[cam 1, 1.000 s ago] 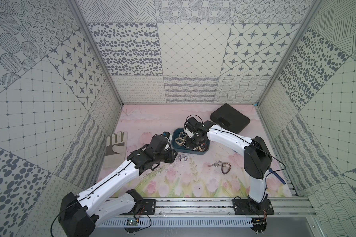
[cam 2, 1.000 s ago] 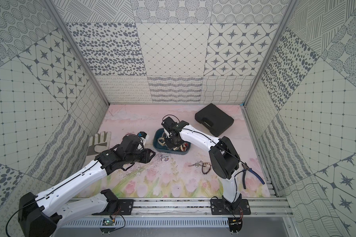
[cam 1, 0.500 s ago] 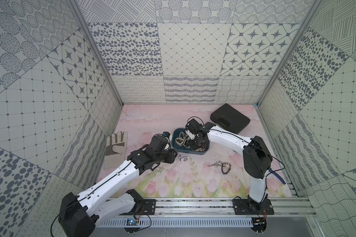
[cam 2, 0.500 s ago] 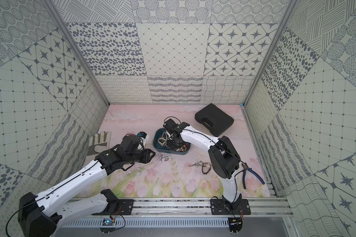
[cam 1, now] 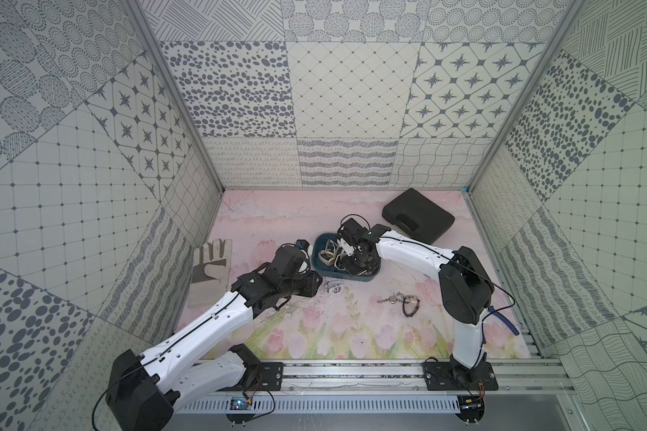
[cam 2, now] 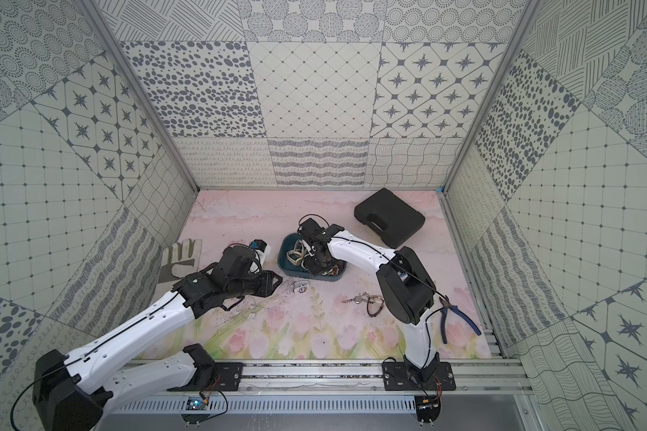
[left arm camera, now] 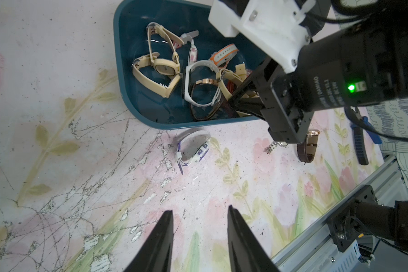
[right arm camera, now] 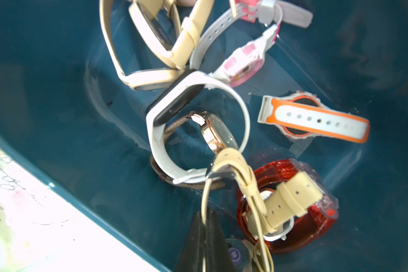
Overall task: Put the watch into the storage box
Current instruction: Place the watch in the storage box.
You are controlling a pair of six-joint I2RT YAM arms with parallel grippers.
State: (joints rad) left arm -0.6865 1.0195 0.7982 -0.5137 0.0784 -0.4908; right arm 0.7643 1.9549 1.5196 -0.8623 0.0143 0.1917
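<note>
The right gripper (right arm camera: 204, 220), closed inside the storage box (right arm camera: 57, 117), apparently pinches a cream watch (right arm camera: 290, 200); the left gripper (left arm camera: 199, 210) hovers half-open, empty.

- The right gripper (right arm camera: 204, 219), pinching the strap of a cream watch (right arm camera: 290, 200), has edged slightly toward the front rail (cam 1: 352, 373) inside the teal storage box (cam 1: 317, 261).
- The move is small. Whether the gripper also sank lower cannot be told.

Bright even light; blurred wrist close-ups
</note>
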